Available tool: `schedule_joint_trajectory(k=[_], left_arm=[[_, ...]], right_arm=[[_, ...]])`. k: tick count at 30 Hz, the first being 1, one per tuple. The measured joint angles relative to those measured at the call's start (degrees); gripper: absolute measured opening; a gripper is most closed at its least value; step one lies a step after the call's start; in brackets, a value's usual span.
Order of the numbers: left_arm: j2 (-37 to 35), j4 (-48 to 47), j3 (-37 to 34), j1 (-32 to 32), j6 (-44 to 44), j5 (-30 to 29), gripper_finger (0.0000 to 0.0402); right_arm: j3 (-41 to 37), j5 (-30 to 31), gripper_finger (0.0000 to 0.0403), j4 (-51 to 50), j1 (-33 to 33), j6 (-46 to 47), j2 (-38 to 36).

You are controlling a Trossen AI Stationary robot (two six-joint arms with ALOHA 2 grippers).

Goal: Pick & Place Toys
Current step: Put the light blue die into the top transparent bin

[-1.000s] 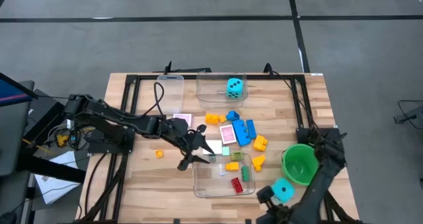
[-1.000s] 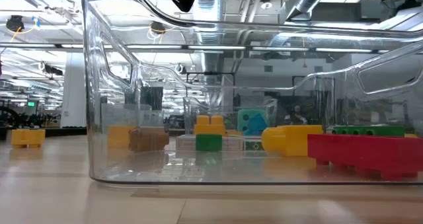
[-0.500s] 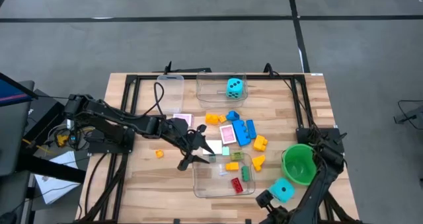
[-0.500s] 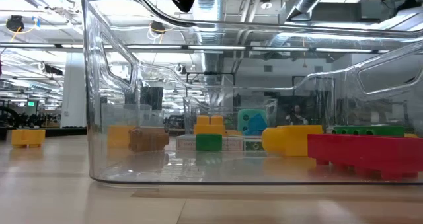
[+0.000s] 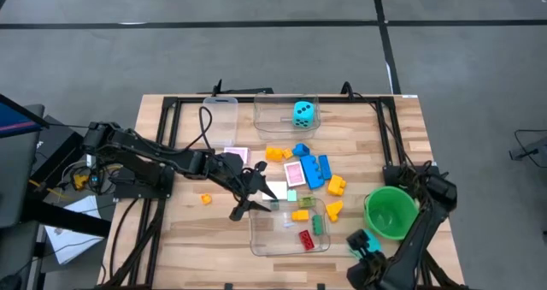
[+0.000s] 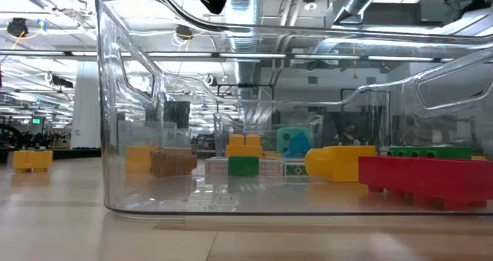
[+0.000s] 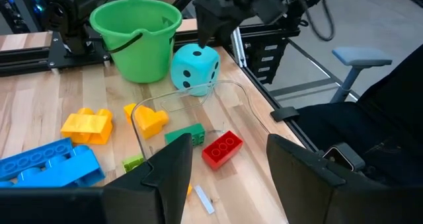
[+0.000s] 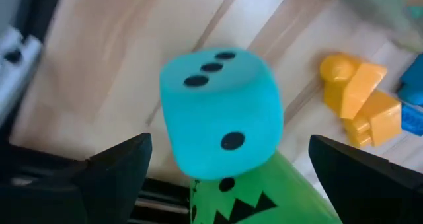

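Right gripper (image 5: 363,242) sits at the table's near right corner w/ its open fingers above a cyan die (image 8: 221,113); our wrist cam shows the die below the gap, three dots on one face, one on another, fingers (image 8: 115,168) spread above it. The pads don't touch it. Just beside this gripper, farther from the table's edge, stands the green bowl (image 5: 389,211). Towards the table's middle from it lies the near clear tub (image 5: 288,229) w/ a red brick (image 5: 305,238), a green brick (image 5: 318,224) and a yellow brick (image 5: 300,215) inside.

Left gripper (image 5: 253,192) hangs at the tub's far-left corner, fingers apart, nothing btwn them. Past it, towards the right arm: pink-backed card (image 5: 294,173), blue bricks (image 5: 316,170), yellow pieces (image 5: 335,185), an orange brick (image 5: 276,154). A small orange brick (image 5: 205,198) lies alone on the left arm's side. Second cyan die (image 5: 302,113) rests in the far clear tub (image 5: 286,114). Another card (image 5: 237,156) lies near the left wrist.
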Motion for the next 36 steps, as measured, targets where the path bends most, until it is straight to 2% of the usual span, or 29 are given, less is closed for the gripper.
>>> schedule_joint_trajectory(k=[6,21,36], left_arm=[[0.0,-0.01,0.0,0.01,0.0,0.0,0.0191],[0.0,0.9,0.0,0.01,0.0,0.0,0.0191],[0.02,0.9,0.0,-0.01,0.0,0.0,0.0191]], right_arm=[[-3.08,1.56,0.04,-0.09,0.95,-3.9,1.49],[-3.27,2.89,0.04,2.53,0.42,-7.52,1.38],[-3.27,-0.31,0.04,3.27,-1.92,-0.85,1.38]])
